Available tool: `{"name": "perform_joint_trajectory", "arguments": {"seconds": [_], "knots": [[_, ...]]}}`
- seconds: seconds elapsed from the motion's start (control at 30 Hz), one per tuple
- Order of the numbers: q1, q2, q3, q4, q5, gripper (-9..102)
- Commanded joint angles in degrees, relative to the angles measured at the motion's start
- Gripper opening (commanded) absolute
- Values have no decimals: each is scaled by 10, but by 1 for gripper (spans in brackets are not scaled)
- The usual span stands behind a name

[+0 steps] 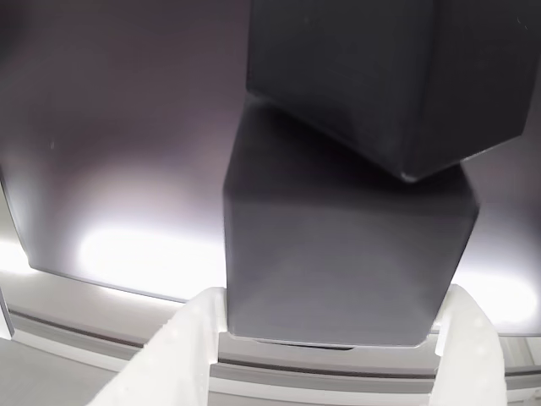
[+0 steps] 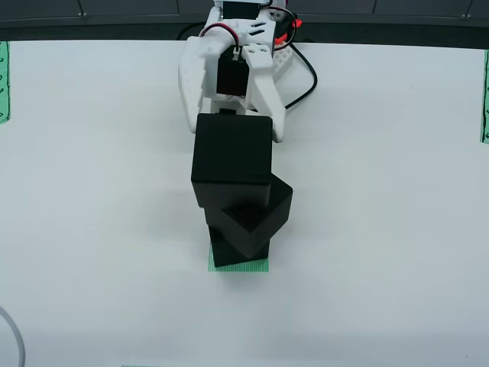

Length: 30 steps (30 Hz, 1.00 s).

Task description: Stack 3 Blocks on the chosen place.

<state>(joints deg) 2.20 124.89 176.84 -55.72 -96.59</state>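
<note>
Where everything rests: a plain white tabletop (image 2: 92, 229), matte and evenly lit in the overhead view.
Left edge: a narrow green-striped strip (image 2: 3, 80) lies along the tabletop's border, and a pale cable (image 2: 14, 340) curves in at the lower left corner.
Far edge: a dark band (image 2: 137, 23) runs behind the tabletop, and the white arm (image 2: 237, 46) reaches in from it, with red and black wires (image 2: 302, 73) looping at its right side.
Right edge: a second green-striped strip (image 2: 485, 95), well apart from the stack.
Behind the tool: in the close view, a dark glossy panel (image 1: 110, 127) carries a bright smear of glare low down.
Chosen place: a green-and-white striped patch (image 2: 239, 266) near the middle of the tabletop, showing just a thin edge under the stack.
Bottom block (image 2: 225, 251): matte black, sitting slightly turned on the patch.
Twisted block (image 2: 252, 218): matte black, resting on the bottom block and turned out of line with it, one corner jutting right.
Held block (image 2: 233, 157): matte black with softly rounded edges, looming on the arm's side of the stack and overlapping the twisted block from above; whether they touch cannot be told.
Tool (image 1: 325, 338): grasping the held block, whose sides meet both white fingers (image 1: 169, 355) in the close view.
</note>
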Motion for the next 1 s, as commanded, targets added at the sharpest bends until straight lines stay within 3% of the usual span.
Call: {"name": "perform_joint_trajectory", "arguments": {"seconds": [0.0,0.63,0.9,0.97], "knots": [[3,7,28,-11,-3,31],[22,100,31,14,6,35],[7,253,35,136,41,34],[-3,299,36,160,76,30]]}}
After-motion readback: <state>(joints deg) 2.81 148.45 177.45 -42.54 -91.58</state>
